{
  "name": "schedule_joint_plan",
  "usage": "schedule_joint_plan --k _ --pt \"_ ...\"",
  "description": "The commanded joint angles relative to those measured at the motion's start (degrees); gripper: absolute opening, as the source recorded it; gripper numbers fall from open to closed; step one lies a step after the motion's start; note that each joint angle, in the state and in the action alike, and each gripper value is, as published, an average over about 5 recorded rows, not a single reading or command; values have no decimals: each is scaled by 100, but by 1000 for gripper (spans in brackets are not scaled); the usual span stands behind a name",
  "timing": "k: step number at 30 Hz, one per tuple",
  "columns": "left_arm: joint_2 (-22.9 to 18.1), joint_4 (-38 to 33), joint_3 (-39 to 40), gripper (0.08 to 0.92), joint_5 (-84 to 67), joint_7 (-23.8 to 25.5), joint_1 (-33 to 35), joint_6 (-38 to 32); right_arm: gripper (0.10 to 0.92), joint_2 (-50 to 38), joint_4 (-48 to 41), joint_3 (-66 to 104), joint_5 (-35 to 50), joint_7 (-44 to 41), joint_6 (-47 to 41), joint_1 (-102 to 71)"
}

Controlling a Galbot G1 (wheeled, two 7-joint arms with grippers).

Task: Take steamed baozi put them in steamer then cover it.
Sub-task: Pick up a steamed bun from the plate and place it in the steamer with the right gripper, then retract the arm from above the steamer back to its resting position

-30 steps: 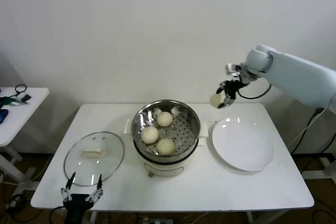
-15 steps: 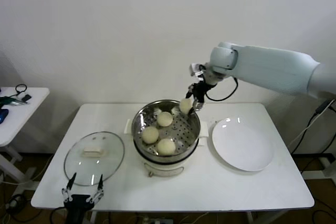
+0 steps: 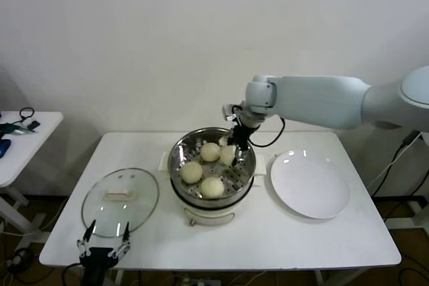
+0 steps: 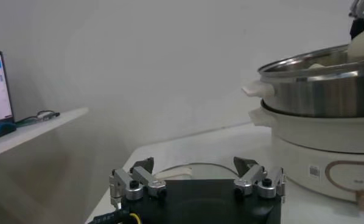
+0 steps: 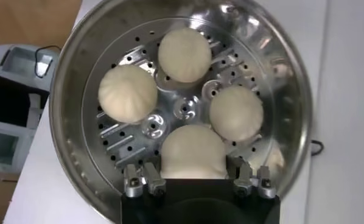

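Placing the last bun is the step in hand: inside the steamer [image 3: 212, 165], three steamed baozi [image 5: 128, 92] are seated on its tray, and a fourth baozi [image 5: 194, 151] is pinched by the right gripper [image 5: 194, 181] just above it. Release is called for next, then the cover [image 3: 120, 201], left of the steamer, near the spread left gripper [image 4: 196, 181]. Contact beneath the held bun is hidden.

No readable text, label or number on anything here

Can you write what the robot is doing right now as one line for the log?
right gripper: shut on fourth baozi, over steamer | three baozi on tray | left gripper: open, parked near lid | plate: bare
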Motion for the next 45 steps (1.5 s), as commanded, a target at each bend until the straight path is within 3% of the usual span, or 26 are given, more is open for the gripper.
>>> schedule_joint_plan --k 1,14,22,32,35,39,45 --pt "5 33 -8 823 -19 3 -15 6 680 305 -143 -195 -71 -33 -23 -238" --pt "34 88 -17 823 -14 5 -106 56 688 292 -328 -18 -362 -151 40 -417" --pt "48 94 -18 823 -5 3 -151 84 812 211 -331 199 -438 -323 114 -370" --pt "66 95 -23 823 7 -12 -144 78 823 -599 -109 806 -525 -411 603 -162" --pt "75 88 -22 823 13 -35 -142 70 823 -980 -44 964 -579 -97 1163 -114" --pt "90 68 -51 823 43 -23 -149 55 823 -1647 264 1277 -514 982 1863 -294" --pt "152 12 -139 823 58 -15 -122 39 823 -2810 1039 2223 -531 2264 2252 -1286"
